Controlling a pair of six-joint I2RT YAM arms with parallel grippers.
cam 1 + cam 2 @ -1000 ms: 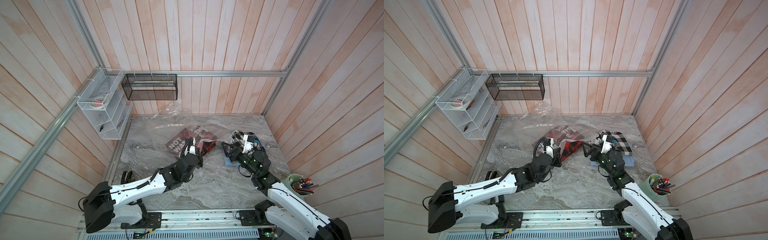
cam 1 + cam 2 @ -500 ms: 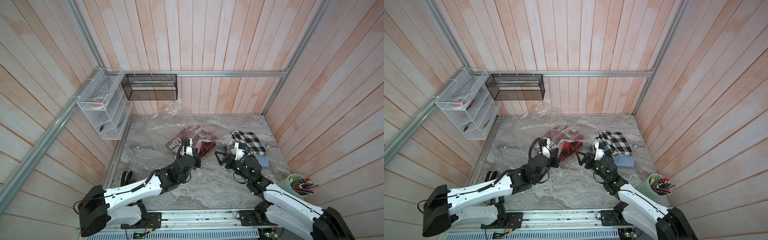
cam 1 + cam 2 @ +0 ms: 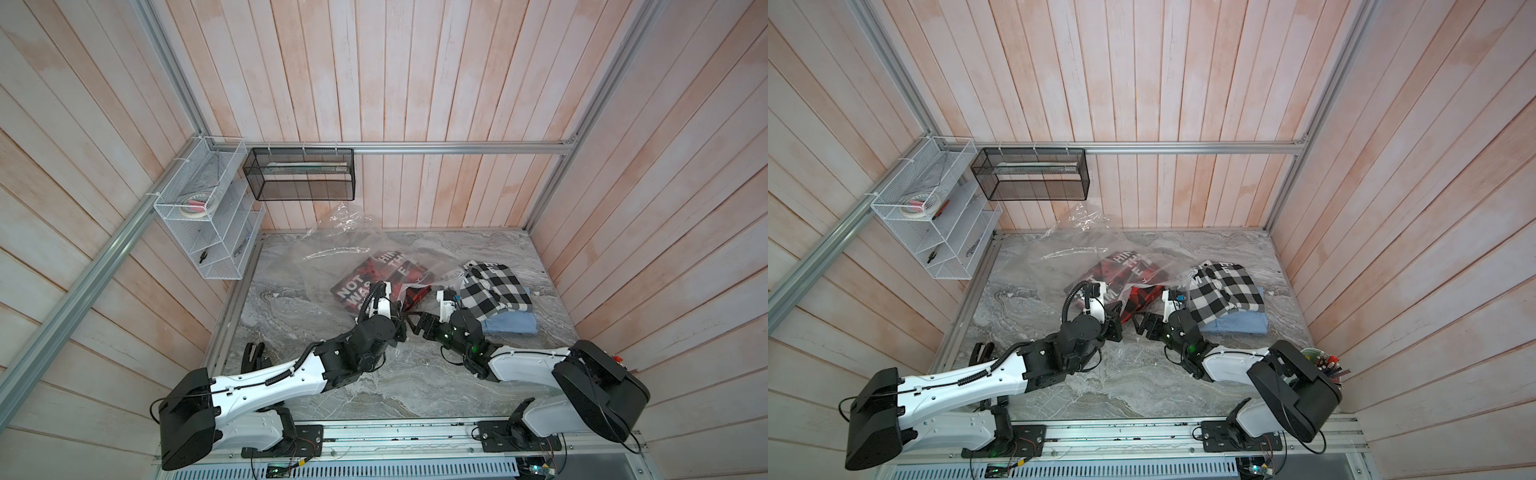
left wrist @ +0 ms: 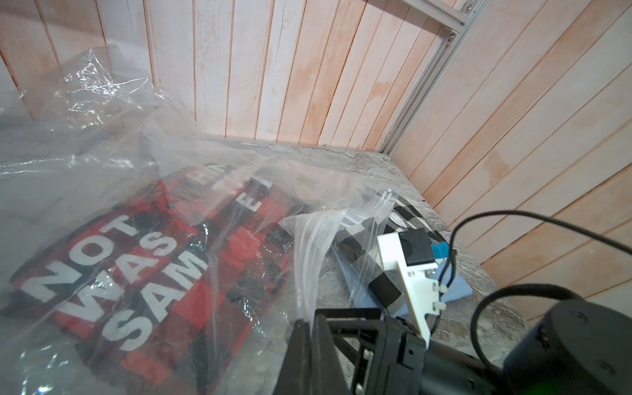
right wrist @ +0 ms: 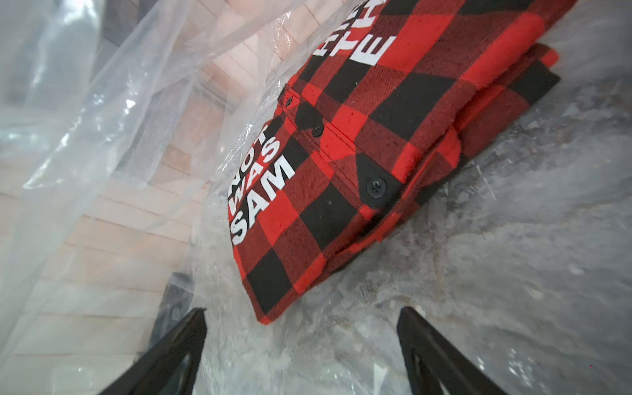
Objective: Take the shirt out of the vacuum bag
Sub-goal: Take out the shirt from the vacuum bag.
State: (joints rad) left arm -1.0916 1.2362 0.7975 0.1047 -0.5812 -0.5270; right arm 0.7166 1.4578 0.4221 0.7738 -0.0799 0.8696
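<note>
The vacuum bag (image 3: 332, 249) (image 3: 1067, 253) lies crinkled and clear across the back middle of the marble table. Inside it lies the shirt (image 3: 357, 276) (image 3: 1113, 270), folded, red-and-black plaid with white letters. My left gripper (image 3: 400, 321) (image 3: 1115, 320) (image 4: 309, 319) is shut on a bunched strip of the bag's plastic at its near edge and holds it up. My right gripper (image 3: 415, 326) (image 3: 1140, 322) (image 5: 302, 311) stands open close beside the left one. It faces the shirt (image 5: 359, 154), with film (image 5: 102, 119) around it and nothing between its fingers.
A black-and-white checked shirt (image 3: 492, 286) lies on a folded blue cloth (image 3: 511, 324) at the right of the table. A cup of pens (image 3: 1325, 365) stands front right. A white wire shelf (image 3: 208, 216) and a black mesh basket (image 3: 299, 174) hang on the walls.
My right gripper has left the checked shirt pile and swung left and down to the bag's mouth. My left gripper has stayed in place with the plastic still in it.
</note>
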